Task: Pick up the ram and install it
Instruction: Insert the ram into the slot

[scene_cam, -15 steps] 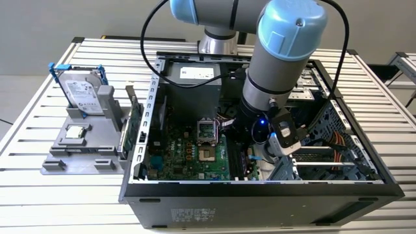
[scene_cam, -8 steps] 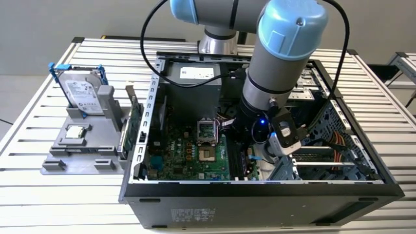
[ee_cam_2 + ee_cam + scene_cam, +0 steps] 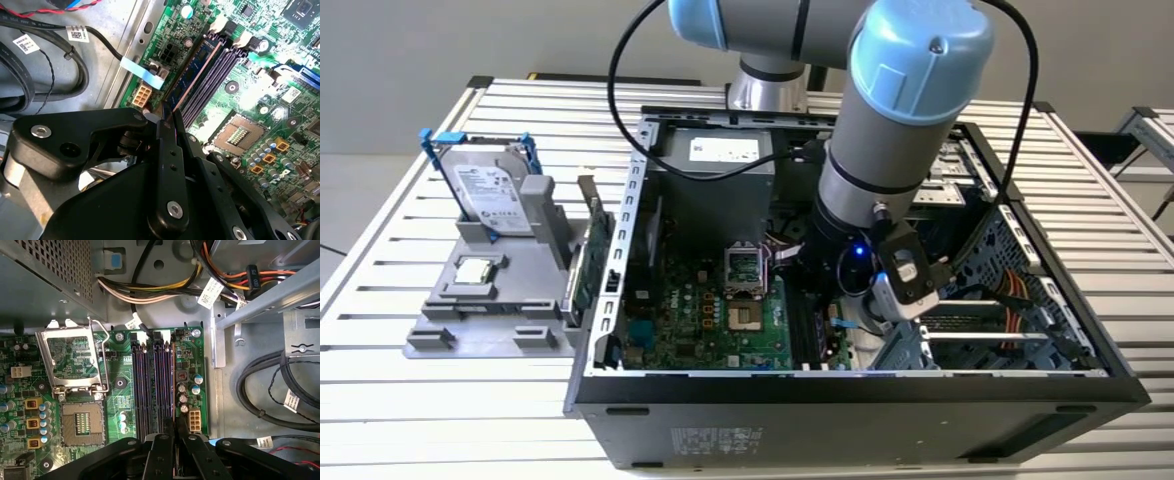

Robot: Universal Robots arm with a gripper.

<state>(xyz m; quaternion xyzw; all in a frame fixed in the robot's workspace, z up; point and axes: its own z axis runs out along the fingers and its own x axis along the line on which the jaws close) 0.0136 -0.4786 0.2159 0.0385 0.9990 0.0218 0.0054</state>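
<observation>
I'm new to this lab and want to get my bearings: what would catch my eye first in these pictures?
A big grey-and-blue robot arm reaches down into the open computer case at the middle of the exterior view. In both wrist views its black hand pinches the ram, lined up along the outermost memory slot of the green motherboard. At the exterior view's left, a hard drive stands in a blue bracket.

Pincer (image 3: 166,116) tight on one end of the ram (image 3: 194,70) — upright beside the black slots (image 3: 212,80) of the motherboard (image 3: 215,120)
</observation>
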